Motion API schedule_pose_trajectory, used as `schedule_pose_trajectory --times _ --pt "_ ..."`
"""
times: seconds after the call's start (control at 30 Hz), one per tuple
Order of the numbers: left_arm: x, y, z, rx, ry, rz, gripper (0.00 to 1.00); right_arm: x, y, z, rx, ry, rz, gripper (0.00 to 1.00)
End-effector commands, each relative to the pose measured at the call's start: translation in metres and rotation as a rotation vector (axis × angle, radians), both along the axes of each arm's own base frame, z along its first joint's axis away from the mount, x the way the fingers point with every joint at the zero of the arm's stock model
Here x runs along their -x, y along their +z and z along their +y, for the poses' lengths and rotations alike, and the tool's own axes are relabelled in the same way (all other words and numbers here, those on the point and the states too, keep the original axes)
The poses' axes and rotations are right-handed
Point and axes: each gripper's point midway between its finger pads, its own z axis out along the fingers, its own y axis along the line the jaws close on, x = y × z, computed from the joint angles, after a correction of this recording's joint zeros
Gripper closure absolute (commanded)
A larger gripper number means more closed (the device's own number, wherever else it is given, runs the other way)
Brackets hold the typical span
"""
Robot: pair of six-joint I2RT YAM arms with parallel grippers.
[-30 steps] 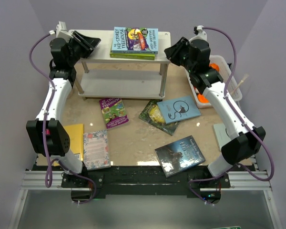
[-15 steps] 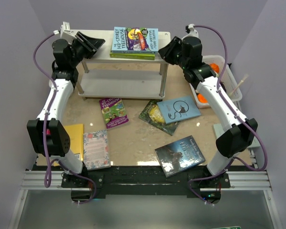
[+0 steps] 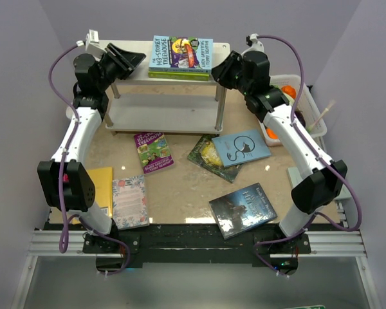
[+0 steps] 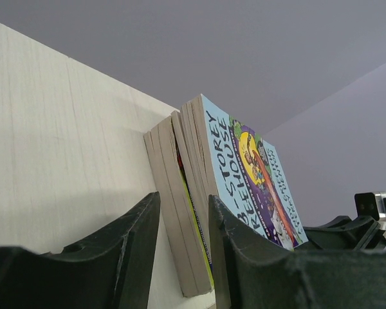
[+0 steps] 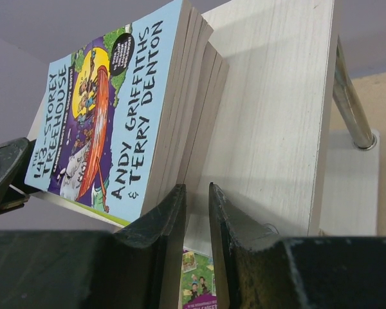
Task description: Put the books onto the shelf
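A stack of books with a light-blue cover on top lies flat on the top board of the shelf. My left gripper is at the stack's left side. Its jaws are slightly apart and hold nothing. My right gripper is at the stack's right edge, its jaws narrowly apart and also empty. The left wrist view shows the stack's page edges just beyond my left gripper. My right gripper points at the stack's lower page edges. More books lie on the table: purple, light-blue, dark grey, pink floral.
A yellow book lies at the left of the table and a dark green book lies partly under the light-blue one. A grey-green book is under the right arm. A white basket with orange items stands to the right of the shelf.
My right gripper has swung left, up to the stack's right edge. My left gripper has moved slightly right toward the stack. The top book of the stack has shifted slightly left; the other books have not moved.
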Motion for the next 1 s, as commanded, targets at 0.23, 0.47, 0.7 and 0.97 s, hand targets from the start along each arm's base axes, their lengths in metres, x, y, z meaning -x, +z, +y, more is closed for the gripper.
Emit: schedule_pose_trajectory --times 0.23,0.47,0.7,0.97 --pt "0.01 0.007 -0.005 0.011 -0.031 -0.023 0.59 0.02 0.038 -0.009 -0.014 -0.01 -0.091 0.73" --pt "0.014 0.01 -0.008 0.014 -0.041 -0.031 0.59 0.021 0.052 -0.015 -0.032 -0.044 -0.12 0.73" --pt "0.02 0.006 -0.019 0.003 -0.072 -0.03 0.59 0.02 0.049 -0.006 -0.04 -0.002 -0.108 0.74" --pt "0.027 -0.001 -0.031 -0.015 -0.107 -0.034 0.6 0.022 0.046 0.0 -0.044 0.023 -0.105 0.74"
